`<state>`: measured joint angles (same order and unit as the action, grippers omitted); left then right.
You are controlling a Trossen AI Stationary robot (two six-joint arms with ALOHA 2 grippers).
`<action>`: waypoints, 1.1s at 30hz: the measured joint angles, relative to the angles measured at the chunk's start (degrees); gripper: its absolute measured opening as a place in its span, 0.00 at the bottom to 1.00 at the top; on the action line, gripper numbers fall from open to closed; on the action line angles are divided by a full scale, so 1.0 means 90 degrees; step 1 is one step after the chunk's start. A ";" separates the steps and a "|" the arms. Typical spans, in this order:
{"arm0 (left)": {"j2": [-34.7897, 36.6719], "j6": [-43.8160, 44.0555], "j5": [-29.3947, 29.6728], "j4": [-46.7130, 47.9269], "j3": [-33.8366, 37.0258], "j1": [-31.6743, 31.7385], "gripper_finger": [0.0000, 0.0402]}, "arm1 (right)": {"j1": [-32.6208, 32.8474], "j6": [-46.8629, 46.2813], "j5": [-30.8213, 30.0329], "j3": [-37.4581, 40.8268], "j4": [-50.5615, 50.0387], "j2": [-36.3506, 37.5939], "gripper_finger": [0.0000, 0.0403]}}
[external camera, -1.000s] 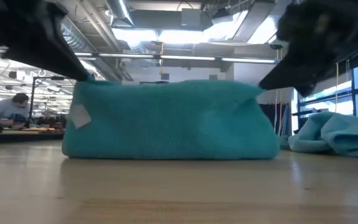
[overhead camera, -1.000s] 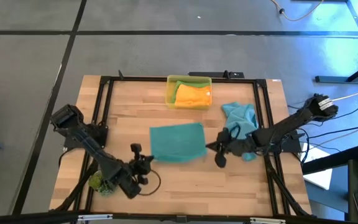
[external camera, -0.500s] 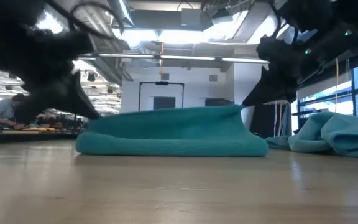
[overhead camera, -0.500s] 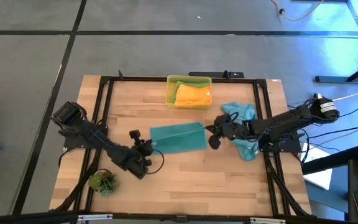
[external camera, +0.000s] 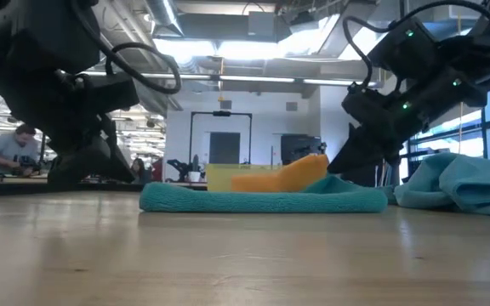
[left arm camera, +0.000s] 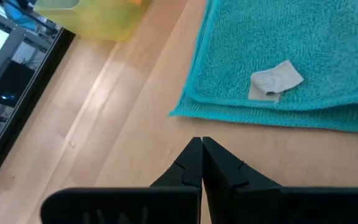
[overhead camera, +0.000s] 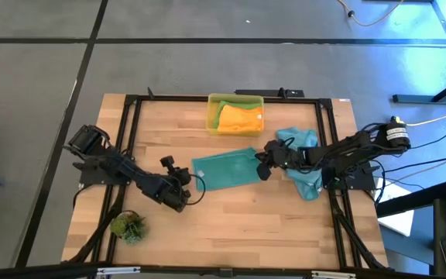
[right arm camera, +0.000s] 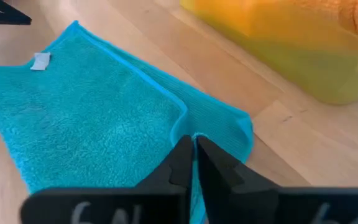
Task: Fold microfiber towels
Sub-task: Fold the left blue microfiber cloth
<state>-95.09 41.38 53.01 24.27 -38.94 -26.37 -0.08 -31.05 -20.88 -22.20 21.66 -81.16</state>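
A teal microfiber towel (overhead camera: 224, 170) lies flat and folded on the table's middle, a white tag (left arm camera: 275, 79) on its top layer. My left gripper (left arm camera: 202, 144) is shut and stands just short of the towel's left edge (left arm camera: 185, 112), touching nothing. My right gripper (right arm camera: 194, 140) is shut at the towel's right end. An orange towel (overhead camera: 241, 118) sits in the yellow bin (overhead camera: 214, 108). Another teal towel (overhead camera: 300, 151) lies crumpled on the right, under my right arm. My right gripper pinches a corner of the folded towel's top layer (right arm camera: 190, 127) between its two fingers. The fingers slant down from the table's right side. The corner is held a little above the layer beneath it, and the rest of the towel (external camera: 262, 200) lies flat on the table.
The yellow bin stands at the far middle of the table. A small green plant tuft (overhead camera: 128, 226) sits near the front left corner. A black frame (overhead camera: 130, 124) runs along the table's edges. Bare wood (overhead camera: 238, 225) lies between the towel and the near edge.
Both grippers have moved toward the far edge and down, carrying the towel's raised near edge over onto its far half. The towel, standing up as a tall fold a second ago, now lies flat and folded. My left gripper has ended off the cloth.
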 joint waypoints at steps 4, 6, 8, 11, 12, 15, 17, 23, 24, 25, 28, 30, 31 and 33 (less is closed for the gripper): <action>0.0000 -0.0116 0.0003 -0.0089 0.0000 -0.0050 0.00 | -0.0047 0.0037 0.0000 -0.0005 0.0161 -0.0103 0.12; 0.0000 -0.0119 0.0010 -0.0196 -0.0001 -0.0093 0.00 | -0.0079 0.0163 -0.0003 -0.0005 0.0152 -0.0100 0.16; 0.0000 -0.0153 0.0013 -0.0206 -0.0058 -0.0155 0.00 | -0.0098 0.0247 0.0002 -0.0005 0.0150 -0.0050 0.19; 0.0000 -0.0235 0.0027 -0.0230 -0.0262 -0.0277 0.00 | -0.0184 0.0244 0.0361 -0.0042 0.0101 0.0069 0.26; 0.0000 -0.0361 -0.0001 -0.0230 -0.0344 -0.0316 0.00 | -0.0215 0.0259 0.0484 -0.0057 0.0099 0.0122 0.29; 0.0000 -0.0770 -0.0078 -0.0238 -0.0642 -0.0420 0.04 | -0.0269 0.0430 0.0544 -0.0109 0.0097 0.0312 0.38; 0.0000 -0.0919 -0.0158 -0.0243 -0.0847 -0.0453 0.08 | -0.0308 0.0518 0.0549 -0.0134 0.0055 0.0490 0.43; -0.0005 -0.1068 -0.0748 -0.1327 -0.1100 -0.0447 0.18 | -0.0287 0.1007 0.0462 -0.0167 0.0097 0.1038 0.52; -0.0033 -0.1145 -0.0792 -0.1518 -0.1101 -0.0443 0.18 | -0.0244 0.1013 0.0466 -0.0167 0.0103 0.1078 0.52; -0.0071 -0.1211 -0.0845 -0.1636 -0.1110 -0.0437 0.19 | -0.0179 0.1008 0.0476 -0.0167 0.0105 0.1100 0.51; -0.0114 -0.1306 -0.0863 -0.1700 -0.1098 -0.0456 0.18 | 0.0167 0.1020 0.0505 -0.0167 0.0130 0.1099 0.48; -0.0112 -0.1327 -0.0860 -0.1866 -0.1098 -0.0492 0.18 | 0.0456 0.1025 0.0493 -0.0167 0.0145 0.1075 0.46; -0.0112 -0.1364 -0.0876 -0.1927 -0.1098 -0.0514 0.19 | 0.0613 0.1012 0.0443 -0.0167 0.0137 0.1075 0.45; -0.0112 -0.1394 -0.1124 -0.2023 -0.1098 -0.0556 0.19 | 0.0969 0.0969 0.0177 -0.0167 0.0196 0.1075 0.43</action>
<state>-96.09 28.84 42.90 6.07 -48.82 -31.38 8.64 -22.33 -19.29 -23.70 23.42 -71.48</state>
